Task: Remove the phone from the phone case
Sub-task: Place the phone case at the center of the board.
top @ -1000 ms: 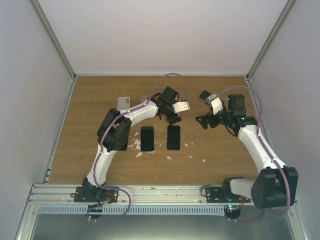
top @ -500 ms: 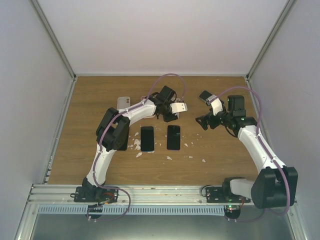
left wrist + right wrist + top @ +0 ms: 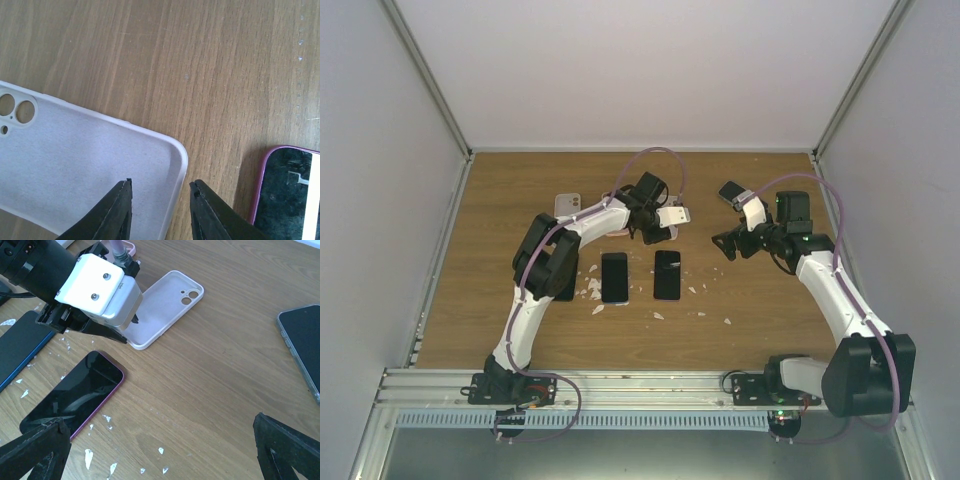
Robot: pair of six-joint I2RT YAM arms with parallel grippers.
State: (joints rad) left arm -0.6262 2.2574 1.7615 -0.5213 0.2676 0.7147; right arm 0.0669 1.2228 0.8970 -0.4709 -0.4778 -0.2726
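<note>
The phone [image 3: 667, 274] lies on the desk [image 3: 770, 300], the case [image 3: 165, 305] just behind it, a second phone [image 3: 614, 277] left.

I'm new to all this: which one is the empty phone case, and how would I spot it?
On the wooden table, look toward the far middle, where the left gripper straddles a corner of the white case. Its neighbours in front are dark-screened phones; it is a pale, empty shell with round camera holes.

Matt white case [image 3: 90, 160], wood-grain table [image 3: 200, 60]
</note>
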